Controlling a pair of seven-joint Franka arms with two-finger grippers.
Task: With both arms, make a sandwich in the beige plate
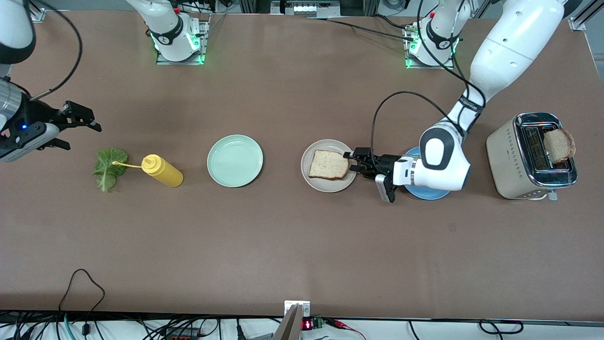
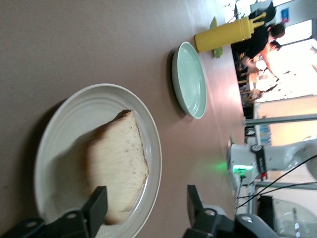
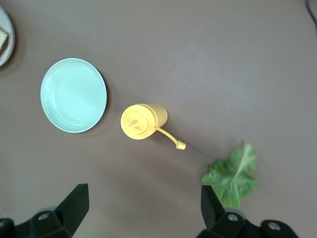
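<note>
A slice of bread (image 1: 329,165) just let go drops, still tilted, onto the beige plate (image 1: 317,182), which sits on the brown worktop (image 1: 292,245) between a mint-green plate (image 1: 235,160) and a blue plate (image 1: 427,192). The left arm reaches down from its base, and the left pincer (image 1: 353,162) hangs low at the plate's rim on the side toward the left arm's end, right at the edge of the slice. In the left wrist view its fingers (image 2: 96,208) stand spread to either side of the bread's end, not pinching it.

Toward the left arm's end of the worktop stands a beige toaster (image 1: 509,163) with a second slice (image 1: 558,145) sticking up out of one slot.

Toward the right arm's end, a yellow squeeze bottle (image 1: 163,171) stands just beside a ruffled lettuce leaf (image 1: 109,168), the tethered cap reaching out over the leaf. The right arm is moving there, and the right pincer (image 1: 78,130) hangs in the air over bare worktop close to the leaf, its fingers (image 3: 74,206) spread wide and holding nothing. From its wrist view the bottle, the leaf and the mint-green plate all lie below it.
</note>
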